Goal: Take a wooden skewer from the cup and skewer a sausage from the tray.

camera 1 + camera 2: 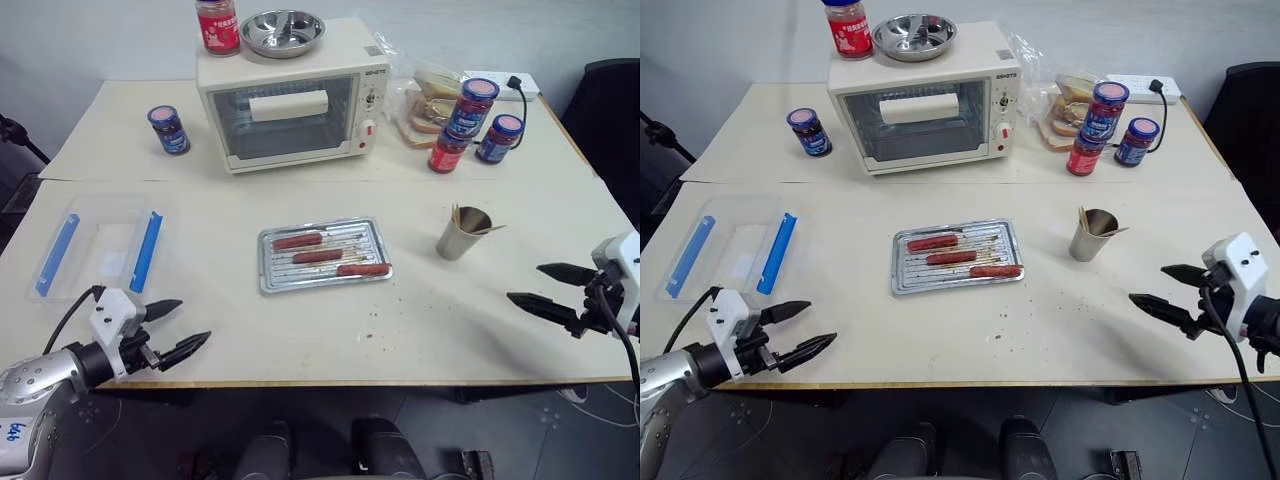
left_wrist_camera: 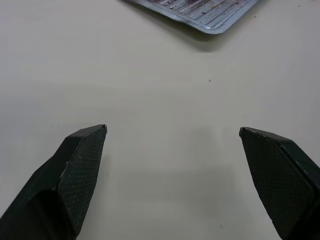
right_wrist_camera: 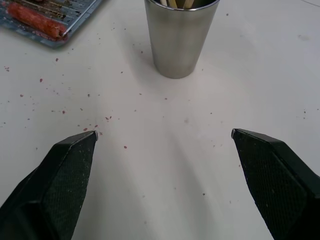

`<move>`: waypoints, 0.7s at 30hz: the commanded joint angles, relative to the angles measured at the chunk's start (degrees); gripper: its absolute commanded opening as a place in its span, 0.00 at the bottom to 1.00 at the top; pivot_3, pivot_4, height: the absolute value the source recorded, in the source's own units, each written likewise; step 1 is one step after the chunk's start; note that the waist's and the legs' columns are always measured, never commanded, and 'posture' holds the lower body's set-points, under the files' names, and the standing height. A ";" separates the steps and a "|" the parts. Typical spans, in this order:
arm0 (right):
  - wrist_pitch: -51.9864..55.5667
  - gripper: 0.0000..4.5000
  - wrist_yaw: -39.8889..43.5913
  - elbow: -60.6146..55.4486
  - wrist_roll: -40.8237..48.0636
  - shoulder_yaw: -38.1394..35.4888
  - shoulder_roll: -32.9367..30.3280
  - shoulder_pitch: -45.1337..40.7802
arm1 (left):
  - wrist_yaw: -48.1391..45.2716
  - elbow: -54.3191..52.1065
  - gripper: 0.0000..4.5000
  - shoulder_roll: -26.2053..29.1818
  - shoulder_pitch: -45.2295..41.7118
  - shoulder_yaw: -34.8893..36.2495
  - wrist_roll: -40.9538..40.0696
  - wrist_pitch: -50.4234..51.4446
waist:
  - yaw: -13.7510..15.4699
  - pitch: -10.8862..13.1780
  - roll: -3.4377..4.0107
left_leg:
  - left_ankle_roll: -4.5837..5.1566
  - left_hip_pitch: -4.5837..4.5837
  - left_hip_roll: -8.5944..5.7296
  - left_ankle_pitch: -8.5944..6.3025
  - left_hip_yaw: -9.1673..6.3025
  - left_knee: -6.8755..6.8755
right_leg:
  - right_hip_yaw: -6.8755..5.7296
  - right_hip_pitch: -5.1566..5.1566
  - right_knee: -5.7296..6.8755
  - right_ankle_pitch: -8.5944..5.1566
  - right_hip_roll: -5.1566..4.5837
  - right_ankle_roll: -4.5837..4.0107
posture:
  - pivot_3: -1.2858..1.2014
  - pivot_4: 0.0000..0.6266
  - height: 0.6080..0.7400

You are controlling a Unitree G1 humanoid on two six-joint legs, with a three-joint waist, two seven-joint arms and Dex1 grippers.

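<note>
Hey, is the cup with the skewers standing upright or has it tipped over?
Upright. The cup stands on its base on the table, and the wooden skewers poke out of its open top.

Three reddish sausages point(image 1: 318, 256) on silvery tray point(image 1: 272, 283); skewers point(image 1: 462, 215) upright in seemingly metallic cup point(image 1: 458, 240) nearby

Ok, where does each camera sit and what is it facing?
Head stereo pair: looks down over the table; open left pincer, open right pincer.
Left wrist: along its black fingers toward the ridged silvery metal tray.
Right wrist: toward the tapered cup.
Both wrist views share the tray.
</note>
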 commanded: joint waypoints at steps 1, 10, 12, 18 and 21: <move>-1.20 1.00 -0.44 -1.04 -0.32 -0.58 0.27 -0.32 | 0.39 -2.00 1.00 0.03 0.32 0.02 0.12 -0.39 | 0.02 0.00 0.00 | 0.00 0.00 0.00 0.00 0.00 0.00 | 0.00 0.00 0.00 0.00 0.00 0.00 | 0.52 0.24 1.00; 0.54 1.00 -5.19 -4.65 0.70 -0.56 4.42 -0.31 | 1.47 -2.85 1.00 -0.52 -2.51 -2.26 -1.36 2.72 | 0.03 0.00 0.00 | 0.00 0.00 -0.01 0.00 0.00 0.01 | 0.01 0.00 0.02 0.00 0.00 0.00 | 0.52 0.24 1.00; 1.82 1.00 -8.01 -6.61 1.12 -0.75 6.74 0.13 | 1.23 -3.32 1.00 -1.02 -3.45 -2.69 -2.73 3.67 | 0.03 0.00 0.00 | -0.01 -0.01 -0.01 0.00 0.00 0.03 | 0.01 0.00 0.03 0.00 0.00 0.00 | 0.52 0.24 1.00; 2.94 1.00 -17.96 -14.94 0.73 -0.56 15.31 2.16 | 3.53 -6.67 1.00 -4.03 -9.73 -5.92 -8.37 10.09 | 0.07 0.00 0.01 | -0.02 -0.02 -0.02 0.01 -0.01 0.07 | 0.01 -0.01 0.08 0.00 -0.01 0.00 | 0.52 0.24 1.00; 3.78 1.00 -25.40 -17.49 1.98 -2.50 20.60 -0.23 | 4.14 -7.97 1.00 -4.98 -16.51 -6.57 -18.06 18.99 | 0.08 -0.01 -0.01 | -0.03 -0.03 -0.03 0.01 -0.01 0.11 | 0.01 -0.01 0.13 0.00 -0.01 0.00 | 0.52 0.24 1.00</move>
